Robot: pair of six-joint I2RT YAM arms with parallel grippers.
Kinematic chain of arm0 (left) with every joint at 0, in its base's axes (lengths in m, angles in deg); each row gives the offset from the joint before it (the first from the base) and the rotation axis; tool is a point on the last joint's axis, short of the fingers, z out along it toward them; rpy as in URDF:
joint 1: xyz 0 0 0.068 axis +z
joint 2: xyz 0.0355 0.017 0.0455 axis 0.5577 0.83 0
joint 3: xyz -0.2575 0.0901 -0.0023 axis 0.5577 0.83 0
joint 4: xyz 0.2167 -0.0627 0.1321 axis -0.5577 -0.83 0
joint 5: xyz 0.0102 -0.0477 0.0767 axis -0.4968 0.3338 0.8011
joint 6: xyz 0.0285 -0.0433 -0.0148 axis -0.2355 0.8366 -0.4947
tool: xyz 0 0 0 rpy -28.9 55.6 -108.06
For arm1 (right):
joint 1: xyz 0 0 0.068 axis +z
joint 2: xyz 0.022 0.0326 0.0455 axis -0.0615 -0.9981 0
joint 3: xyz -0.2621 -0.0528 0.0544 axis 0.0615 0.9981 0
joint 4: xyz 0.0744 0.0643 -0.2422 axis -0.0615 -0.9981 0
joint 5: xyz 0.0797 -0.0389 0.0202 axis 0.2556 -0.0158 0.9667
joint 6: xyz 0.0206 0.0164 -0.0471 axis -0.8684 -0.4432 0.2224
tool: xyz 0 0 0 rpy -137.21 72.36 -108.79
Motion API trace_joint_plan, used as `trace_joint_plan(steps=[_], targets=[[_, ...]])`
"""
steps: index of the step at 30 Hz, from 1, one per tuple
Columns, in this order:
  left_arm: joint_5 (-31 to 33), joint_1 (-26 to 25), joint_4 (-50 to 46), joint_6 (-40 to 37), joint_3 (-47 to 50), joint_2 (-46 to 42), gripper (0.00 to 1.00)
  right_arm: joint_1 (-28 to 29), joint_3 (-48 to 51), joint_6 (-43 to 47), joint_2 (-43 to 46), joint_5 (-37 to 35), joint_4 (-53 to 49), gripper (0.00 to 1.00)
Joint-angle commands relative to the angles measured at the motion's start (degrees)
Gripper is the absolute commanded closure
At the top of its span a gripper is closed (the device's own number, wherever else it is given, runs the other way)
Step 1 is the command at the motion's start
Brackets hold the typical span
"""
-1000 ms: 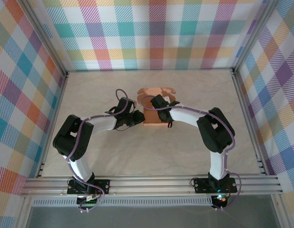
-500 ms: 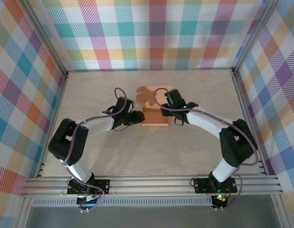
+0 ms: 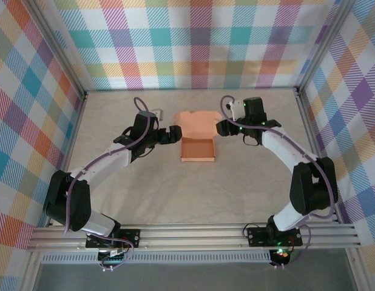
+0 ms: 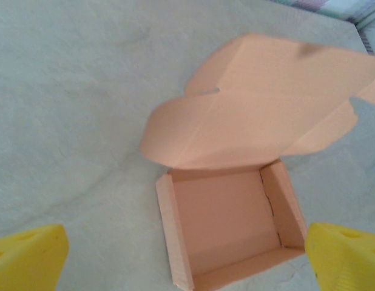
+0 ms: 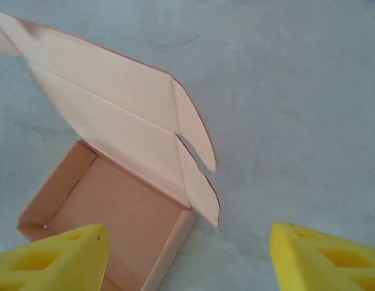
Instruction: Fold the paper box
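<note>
The paper box is a salmon-orange tray with its walls standing up, resting mid-table. Its lid with rounded side flaps leans back on the far side. My left gripper hovers just left of the lid, open and apart from the card. My right gripper hovers just right of the lid, also open and holding nothing. The left wrist view looks down into the tray between my left gripper's yellow fingertips. In the right wrist view the tray's corner and lid flap lie ahead of my right gripper.
The pale marbled table is walled by plaid panels at the back and both sides. An aluminium rail runs along the near edge by the arm bases.
Both grippers have let go of the box, opened and drawn away from it, mostly upward, the left slightly to the left, the right slightly to the right. The lid now shows uncovered.
</note>
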Motion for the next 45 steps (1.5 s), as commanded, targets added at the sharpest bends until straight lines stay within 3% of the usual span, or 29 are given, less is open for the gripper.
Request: trace_joint_plan(steps=[1,9,15,19,21,22,34,39,45], targets=[[0.7,1.1,-2.1,-3.2,-1.4,-0.9,0.00,-0.6,-6.0,13.7,-5.2,8.6,-6.3,0.32],[1.7,1.7,-2.3,-5.6,2.9,-5.2,0.00,-2.1,-23.9,26.5,-18.3,9.7,-22.0,0.32],[2.5,1.8,-1.7,-5.3,6.5,-7.4,0.00,-2.2,-34.2,38.6,-24.7,14.4,-36.7,0.39],[2.8,1.9,-2.0,-5.6,7.2,-8.0,0.00,-2.4,-38.5,42.0,-26.7,15.1,-42.7,0.56],[2.8,1.9,-1.8,-5.6,7.3,-8.2,0.00,-2.3,-40.0,42.6,-27.3,14.9,-43.7,0.71],[2.8,1.9,-1.7,-5.7,7.3,-8.1,0.00,-2.4,-40.7,42.8,-27.7,14.8,-44.1,0.74],[2.4,1.9,-2.1,-5.6,7.7,-8.5,0.00,-2.2,-45.7,43.8,-30.7,9.9,-47.9,0.79],[2.6,1.9,-1.8,-5.9,7.8,-8.6,0.00,-2.2,-46.2,44.3,-31.2,8.5,-48.5,0.98],[2.6,2.0,-0.7,-6.6,7.5,-8.1,0.00,-2.0,-45.4,44.9,-30.3,9.2,-47.6,1.00]])
